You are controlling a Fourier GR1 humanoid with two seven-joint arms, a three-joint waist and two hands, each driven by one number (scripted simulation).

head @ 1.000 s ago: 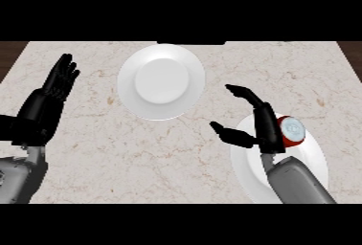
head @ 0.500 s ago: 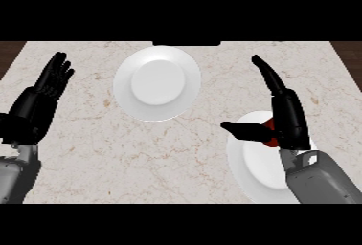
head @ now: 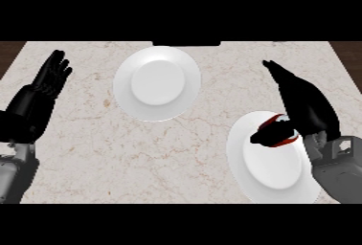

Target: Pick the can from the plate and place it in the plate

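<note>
Head view: right black hand unclenched at 3 o'clock, fingers straight toward 12, thumb possibly touching small red can on white round plate; left black hand flat, released, at 9 o'clock.

Pale veined marble counter, evenly lit — dark brown floor at upper corners

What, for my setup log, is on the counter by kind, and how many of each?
Plates: 2, the far plate and the near plate
Cans: 1, the can on the near plate, partly hidden by the right hand
Total: 3
</note>
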